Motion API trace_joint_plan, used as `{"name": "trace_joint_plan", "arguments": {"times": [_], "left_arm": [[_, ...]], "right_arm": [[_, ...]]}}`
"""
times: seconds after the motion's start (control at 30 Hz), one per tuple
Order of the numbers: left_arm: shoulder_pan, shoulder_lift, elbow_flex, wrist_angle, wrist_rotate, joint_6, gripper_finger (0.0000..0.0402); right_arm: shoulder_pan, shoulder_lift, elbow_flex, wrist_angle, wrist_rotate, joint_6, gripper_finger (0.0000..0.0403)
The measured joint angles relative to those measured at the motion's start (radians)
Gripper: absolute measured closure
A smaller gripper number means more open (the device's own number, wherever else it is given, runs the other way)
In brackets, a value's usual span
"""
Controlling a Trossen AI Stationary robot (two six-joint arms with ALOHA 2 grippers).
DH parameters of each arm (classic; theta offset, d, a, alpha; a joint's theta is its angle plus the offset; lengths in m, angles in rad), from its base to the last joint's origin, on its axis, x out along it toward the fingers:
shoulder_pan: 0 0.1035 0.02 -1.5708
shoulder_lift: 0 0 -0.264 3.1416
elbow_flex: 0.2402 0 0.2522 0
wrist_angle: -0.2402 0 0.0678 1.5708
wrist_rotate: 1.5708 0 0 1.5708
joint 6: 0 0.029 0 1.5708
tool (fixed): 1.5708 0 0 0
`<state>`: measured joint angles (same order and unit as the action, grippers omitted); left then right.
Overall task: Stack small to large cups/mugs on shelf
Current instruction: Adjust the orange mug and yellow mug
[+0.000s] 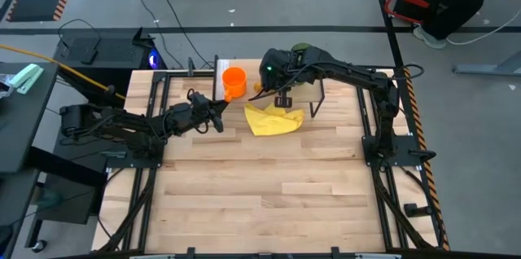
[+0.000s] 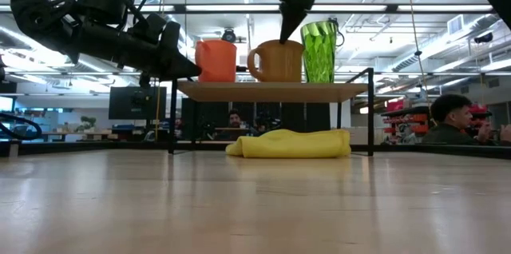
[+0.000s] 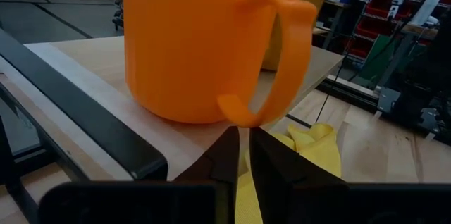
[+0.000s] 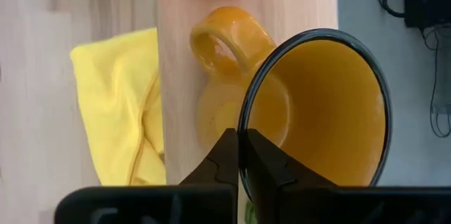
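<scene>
In the low view, the shelf (image 2: 271, 91) stands across the middle of the frame, its light board carrying three cups in a row: the orange mug (image 2: 216, 61) on the left, the amber-yellow mug (image 2: 279, 61) in the centre with its handle toward the orange one, and the green tumbler (image 2: 319, 51) on the right. All three stand upright, near one another; the amber mug and the tumbler look almost touching. The yellow cloth (image 2: 291, 144) lies crumpled on the wooden tabletop (image 2: 255, 206) under the shelf.

The right gripper (image 2: 292, 22) comes down from the top centre of the low view onto the amber-yellow mug. In the right wrist view its two dark fingers (image 4: 227, 155) stand nearly together, one on each side of the mug's dark rim (image 4: 243, 122), so the jaws are pinched on the wall of the amber-yellow mug (image 4: 331, 104). The handle of that mug sits in the upper middle of that frame, with the cloth on the left.

The left gripper (image 2: 188, 69) hangs at the left end of the shelf in the low view, just beside the orange mug. In the left wrist view its fingers (image 3: 225, 157) are close together with a thin gap, just below the orange mug's handle (image 3: 282, 55); they hold nothing
</scene>
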<state>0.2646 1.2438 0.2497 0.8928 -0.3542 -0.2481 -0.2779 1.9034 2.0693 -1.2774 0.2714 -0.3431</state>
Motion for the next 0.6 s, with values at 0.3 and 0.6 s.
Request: {"name": "trace_joint_plan", "arguments": {"times": [0.3,0.6], "left_arm": [[0.000,0.000,0.000,0.001,-0.011,0.000,0.0356],[0.000,0.000,0.000,0.001,-0.011,-0.002,0.0362]], "right_arm": [[0.018,0.000,0.000,-0.016,0.002,-0.029,0.0384],[0.052,0.000,0.000,0.011,0.004,-0.072,0.0378]]}}
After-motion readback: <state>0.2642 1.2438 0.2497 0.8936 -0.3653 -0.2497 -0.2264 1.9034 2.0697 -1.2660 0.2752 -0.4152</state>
